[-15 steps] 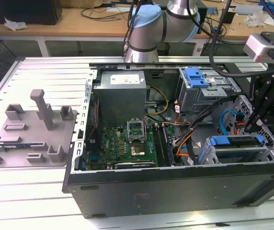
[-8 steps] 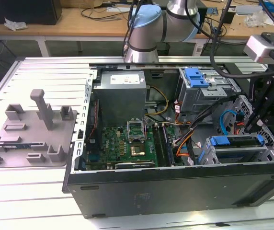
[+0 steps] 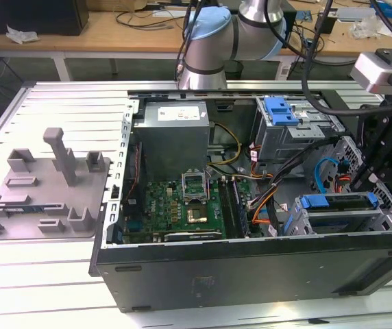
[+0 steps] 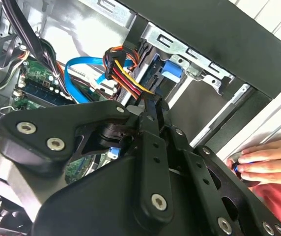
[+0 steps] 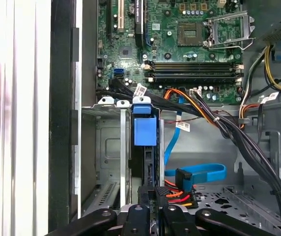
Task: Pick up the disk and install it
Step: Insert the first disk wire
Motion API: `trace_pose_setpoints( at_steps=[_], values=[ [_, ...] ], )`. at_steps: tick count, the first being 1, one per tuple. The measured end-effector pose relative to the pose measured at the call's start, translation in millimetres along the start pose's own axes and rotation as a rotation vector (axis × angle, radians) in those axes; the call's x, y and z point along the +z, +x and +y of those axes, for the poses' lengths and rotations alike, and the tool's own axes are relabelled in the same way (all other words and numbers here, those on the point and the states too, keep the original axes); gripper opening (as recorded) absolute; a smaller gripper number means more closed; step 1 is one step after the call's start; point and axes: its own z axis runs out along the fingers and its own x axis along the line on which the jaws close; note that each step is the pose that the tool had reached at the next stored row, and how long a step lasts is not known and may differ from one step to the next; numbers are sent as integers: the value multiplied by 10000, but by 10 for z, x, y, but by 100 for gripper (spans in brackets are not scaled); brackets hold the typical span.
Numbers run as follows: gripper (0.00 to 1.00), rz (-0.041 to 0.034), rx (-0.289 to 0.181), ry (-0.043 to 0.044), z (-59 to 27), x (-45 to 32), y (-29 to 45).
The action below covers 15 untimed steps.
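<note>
We see gripper (image 5: 150, 192) pinching disk (image 5: 145, 132) edge-on in 1 cage slot (image 5: 112, 162) (cables (image 5: 179, 195) close): snagging could jam it, we judge

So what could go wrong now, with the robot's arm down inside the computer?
The black gripper sits right beside the red, yellow and orange wire bundle, so it might snag them. A person's hand rests beside the black computer case, close to the arm, and could get bumped.
</note>
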Motion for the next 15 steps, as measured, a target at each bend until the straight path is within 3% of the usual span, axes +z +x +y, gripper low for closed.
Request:
trace_pose_setpoints(
  at_steps=[15],
  values=[
    [16, 29, -559, 21, 9, 12, -68]
  ],
)
